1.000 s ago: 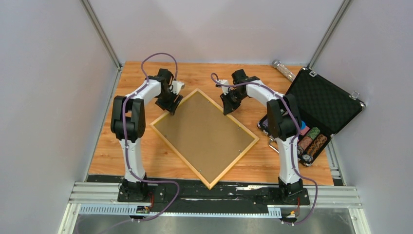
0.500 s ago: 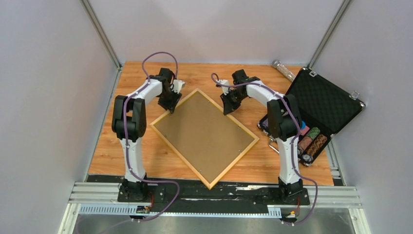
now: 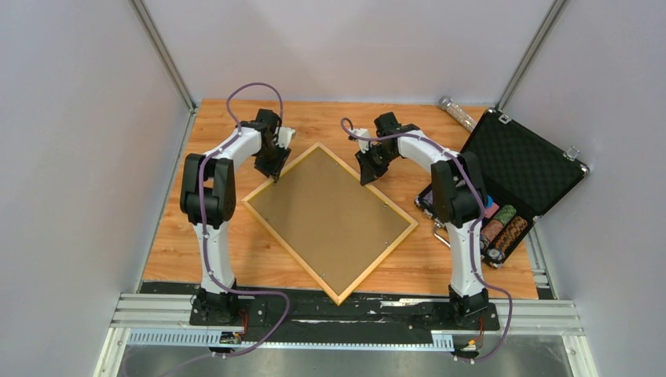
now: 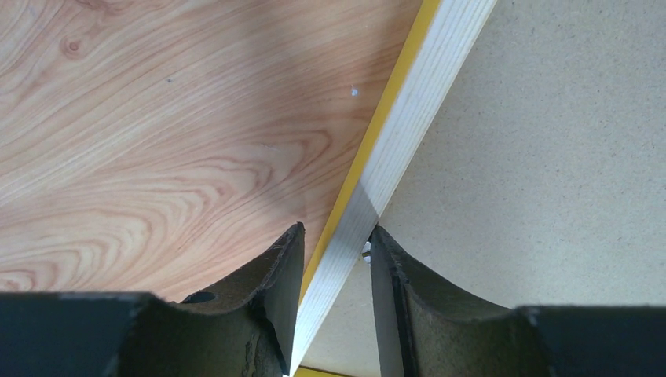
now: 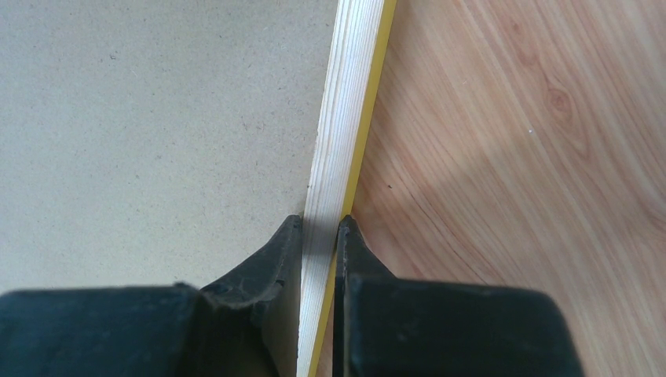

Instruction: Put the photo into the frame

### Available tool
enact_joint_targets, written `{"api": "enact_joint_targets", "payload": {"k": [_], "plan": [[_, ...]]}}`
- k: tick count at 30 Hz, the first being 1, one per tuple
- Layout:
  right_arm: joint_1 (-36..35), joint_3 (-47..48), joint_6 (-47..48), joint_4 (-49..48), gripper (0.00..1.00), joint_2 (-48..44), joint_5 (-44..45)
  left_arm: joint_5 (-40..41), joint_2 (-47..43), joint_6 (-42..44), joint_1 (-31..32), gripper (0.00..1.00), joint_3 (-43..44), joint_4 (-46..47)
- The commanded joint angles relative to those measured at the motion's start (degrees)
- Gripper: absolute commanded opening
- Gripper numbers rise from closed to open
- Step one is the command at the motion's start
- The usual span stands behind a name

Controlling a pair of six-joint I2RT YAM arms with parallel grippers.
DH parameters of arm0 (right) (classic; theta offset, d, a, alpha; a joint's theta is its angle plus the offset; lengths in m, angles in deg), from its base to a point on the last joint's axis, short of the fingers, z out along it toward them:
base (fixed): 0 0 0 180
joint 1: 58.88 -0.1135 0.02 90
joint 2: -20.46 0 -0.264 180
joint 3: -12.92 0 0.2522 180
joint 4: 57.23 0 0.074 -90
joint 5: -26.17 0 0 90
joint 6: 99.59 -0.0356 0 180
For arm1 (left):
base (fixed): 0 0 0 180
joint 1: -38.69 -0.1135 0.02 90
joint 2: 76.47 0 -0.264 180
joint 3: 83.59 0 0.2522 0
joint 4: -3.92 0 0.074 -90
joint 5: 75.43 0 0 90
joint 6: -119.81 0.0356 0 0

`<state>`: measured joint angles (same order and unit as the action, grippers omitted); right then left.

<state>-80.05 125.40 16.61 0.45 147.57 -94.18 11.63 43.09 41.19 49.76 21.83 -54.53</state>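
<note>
Yellow-edged pale wood is what both arms are on right now: the frame (image 3: 378, 263) lies back-up and slantwise on the table (image 3: 196, 243), its brown backing board (image 3: 326, 212) facing the ceiling, far corner between the two wrists. Right gripper (image 5: 320, 221) is pinched hard onto the upper-right rail, pads flat against both sides of the wood, no daylight showing. Left gripper (image 4: 336, 232) straddles the upper-left rail with its jaws narrow, one finger on the table side, one over the board; whether it truly bites yet, I cannot tell. The photo shows in no view, so I can't say whether it sits under that board. As for handling, I'd judge the frame light but broad and stiff, with thin rails that give little to grip and could twist or slip if only one side lifts. The rails near that far corner look like the sensible hold, both arms rising together, level, and gently if glass sits underneath.
</note>
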Motion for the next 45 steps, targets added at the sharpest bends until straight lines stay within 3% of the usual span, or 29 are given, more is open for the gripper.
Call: {"api": "enact_joint_targets", "payload": {"k": [1, 17, 22, 27, 31, 35, 45], "plan": [[-0.8, -2.8, 1.9, 2.9, 0.00, 1.4, -0.7, 4.5, -0.6, -1.2, -1.3, 0.43, -1.2, 2.7], [-0.8, -2.9, 1.7, 2.4, 0.00, 1.7, 0.9, 3.3, -5.8, -4.2, -5.0, 0.42, -4.8, 2.7], [-0.7, -2.9, 1.6, 2.3, 0.00, 2.0, 0.9, 3.3, -7.1, -3.8, -5.0, 0.52, -5.0, 2.0], [-0.8, -2.7, 1.3, 2.3, 0.00, 1.8, 1.0, 1.9, -7.3, -4.5, -5.0, 0.78, -3.9, 1.2], [-0.7, -2.6, 0.9, 2.2, 0.00, 1.5, 0.9, 0.0, -7.4, -6.2, -5.0, 0.93, -2.4, 1.2], [-0.7, -2.3, 0.1, 2.2, 0.01, 1.3, 0.7, -3.3, -7.0, -7.9, -5.0, 0.97, -0.6, 1.3], [-0.7, -2.0, -0.9, 2.1, 0.02, 0.8, 1.2, -6.7, -4.6, -9.4, -5.0, 0.96, 0.3, 1.9]]}}
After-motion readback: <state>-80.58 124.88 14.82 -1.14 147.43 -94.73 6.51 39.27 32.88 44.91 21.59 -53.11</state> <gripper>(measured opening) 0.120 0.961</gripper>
